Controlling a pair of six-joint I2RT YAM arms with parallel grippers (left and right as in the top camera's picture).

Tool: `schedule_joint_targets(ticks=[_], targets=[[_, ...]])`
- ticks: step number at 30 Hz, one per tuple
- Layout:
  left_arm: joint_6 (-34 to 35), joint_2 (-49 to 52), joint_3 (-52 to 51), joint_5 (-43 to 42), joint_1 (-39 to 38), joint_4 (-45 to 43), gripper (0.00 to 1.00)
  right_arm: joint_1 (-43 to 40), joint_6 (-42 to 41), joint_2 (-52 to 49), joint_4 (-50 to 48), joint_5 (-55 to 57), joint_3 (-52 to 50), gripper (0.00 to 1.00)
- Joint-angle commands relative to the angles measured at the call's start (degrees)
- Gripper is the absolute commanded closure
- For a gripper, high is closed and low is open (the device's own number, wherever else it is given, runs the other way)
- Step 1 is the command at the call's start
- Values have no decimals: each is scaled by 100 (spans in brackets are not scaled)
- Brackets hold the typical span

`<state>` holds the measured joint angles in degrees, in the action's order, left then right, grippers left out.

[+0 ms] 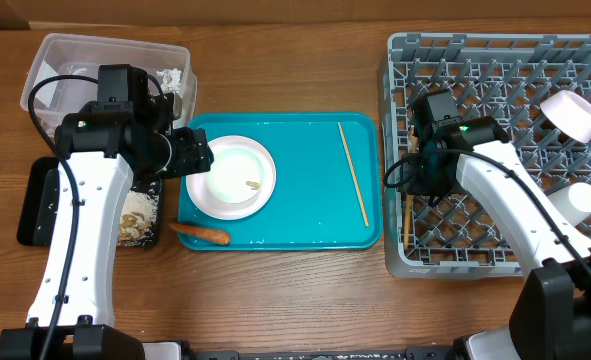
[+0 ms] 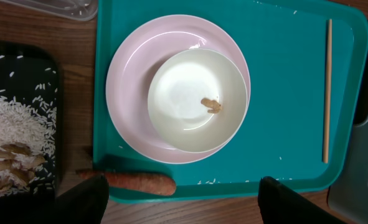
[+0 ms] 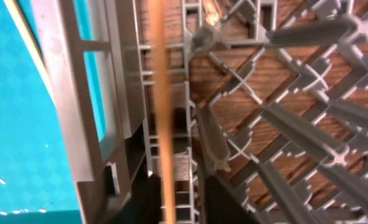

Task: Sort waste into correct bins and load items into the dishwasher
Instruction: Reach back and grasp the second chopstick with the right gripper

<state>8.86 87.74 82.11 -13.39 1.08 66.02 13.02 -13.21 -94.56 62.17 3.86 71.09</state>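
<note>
Wooden table (image 1: 295, 300), teal tray (image 1: 310, 205) at centre. On the tray's right part, chopstick (image 1: 353, 175) lying parallel to its right edge, nearest the right gripper (image 3: 184, 202) just beyond, grip on a second chopstick (image 3: 164, 124) unclear. Left gripper (image 2: 184, 199) wide open over the tray's bowl (image 2: 190, 93).

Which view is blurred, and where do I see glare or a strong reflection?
Right wrist: the most blurred; the chopstick is a soft orange streak, and the near bars of the rack are out of focus. Left wrist: sharp, with a bright reflection inside the bowl. Overhead: sharp and evenly lit, but the bowl on the plate looks washed out.
</note>
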Motion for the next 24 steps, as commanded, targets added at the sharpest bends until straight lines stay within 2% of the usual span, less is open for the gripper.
schedule_joint_targets(ticks=[1, 4, 11, 18, 24], targets=[[39, -26, 55, 26, -48, -2, 21, -7, -7, 37, 44, 26, 136, 70], [39, -26, 55, 26, -48, -4, 21, 7, 42, 109, 260, -13, 461, 64], [39, -26, 55, 26, -48, -4, 21, 345, 166, 295, 286, -549, 1589, 63], [39, -26, 55, 26, -48, -2, 21, 1069, 621, -83, -201, -570, 1432, 52], [39, -26, 55, 26, -48, -2, 21, 1137, 616, -1043, -201, -485, 1403, 50]])
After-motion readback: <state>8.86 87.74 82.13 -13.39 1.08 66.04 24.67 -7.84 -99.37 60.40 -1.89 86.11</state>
